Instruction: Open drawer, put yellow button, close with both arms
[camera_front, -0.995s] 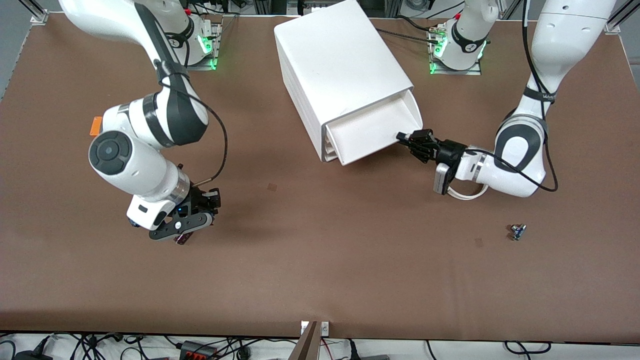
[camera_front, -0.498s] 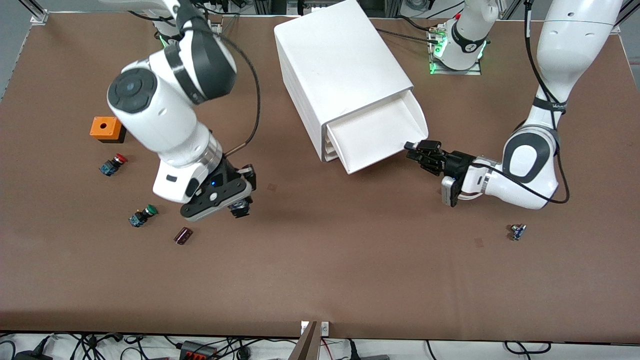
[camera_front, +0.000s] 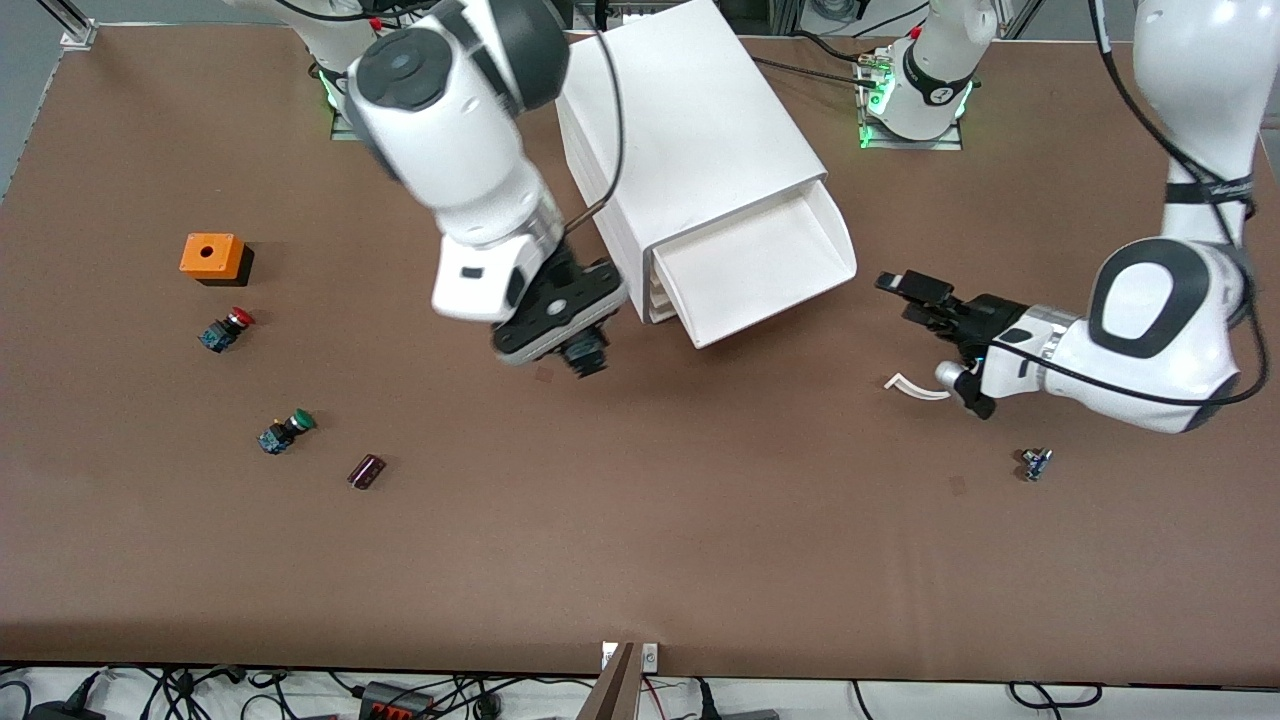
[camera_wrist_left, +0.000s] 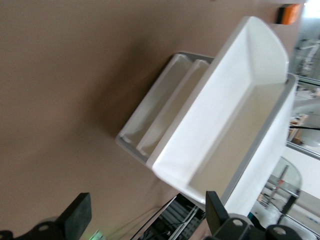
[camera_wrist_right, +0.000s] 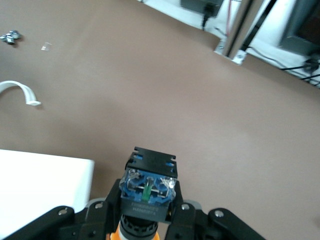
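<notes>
The white cabinet (camera_front: 690, 130) stands at the middle of the table, and its top drawer (camera_front: 750, 262) is pulled out and empty. It also shows in the left wrist view (camera_wrist_left: 235, 115). My right gripper (camera_front: 588, 355) hangs over the table beside the drawer's front corner, shut on the yellow button (camera_wrist_right: 148, 187). The button's blue base points away from the gripper and its orange cap sits between the fingers (camera_wrist_right: 100, 215). My left gripper (camera_front: 900, 298) is open and empty, clear of the drawer toward the left arm's end; its fingers (camera_wrist_left: 75, 215) show spread apart.
An orange box (camera_front: 212, 257), a red-capped switch (camera_front: 226, 328), a green-capped switch (camera_front: 285, 431) and a dark maroon part (camera_front: 366, 471) lie toward the right arm's end. A white curved strip (camera_front: 915, 388) and a small blue part (camera_front: 1035, 463) lie near the left arm.
My right gripper lifted the yellow button and carried it from near the maroon part toward the drawer. My left gripper pulled the drawer farther out, let go and backed away.
</notes>
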